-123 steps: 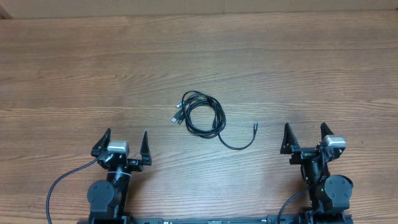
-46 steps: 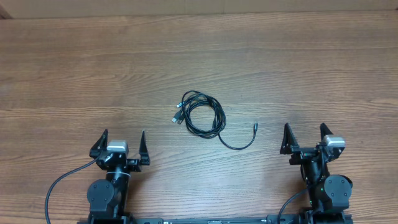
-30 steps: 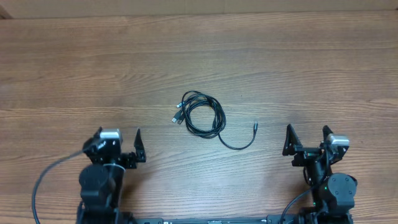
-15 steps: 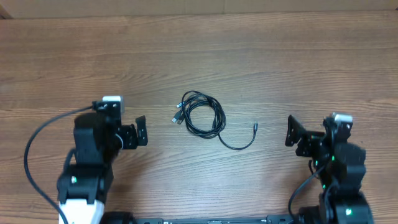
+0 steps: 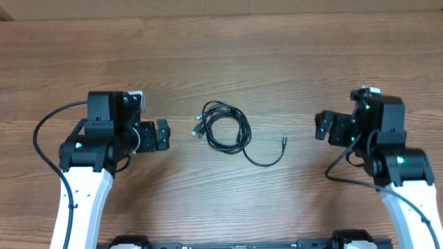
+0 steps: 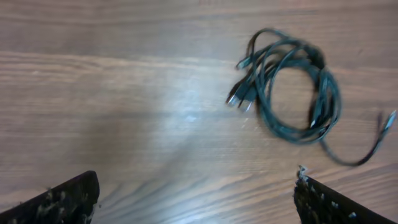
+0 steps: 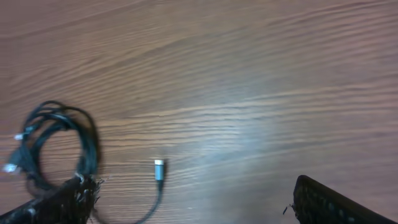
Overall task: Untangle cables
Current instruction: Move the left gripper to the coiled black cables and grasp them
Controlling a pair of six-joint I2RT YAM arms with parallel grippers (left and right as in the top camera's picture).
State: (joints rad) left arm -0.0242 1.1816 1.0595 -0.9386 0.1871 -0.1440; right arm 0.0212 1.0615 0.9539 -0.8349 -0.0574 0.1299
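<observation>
**Cables.** The cables lie on the bare wood of the bench, near its middle, between the two arms and touched by neither. They form one loose coil of several overlapping black loops. A cluster of plug ends sticks out at the coil's left side, towards the left arm. From the coil's lower right a loose tail curves away along the bench. It bends up to a single free plug, which lies apart from the coil on the right arm's side. The right wrist view shows the tip of this plug as metal.

**Left hand.** The left hand is over the bench just left of the coil, pointing towards it. In the left wrist view its fingers stand at the two lower corners, spread wide, with only bare wood between them. It holds nothing. The coil lies ahead of it, off towards the right-side finger.

**Right hand.** The right hand is over the bench to the right of the free plug, well apart from the coil. Its wrist view likewise shows the jaws spread wide and empty. The free plug lies ahead, nearer the left-side finger.
</observation>
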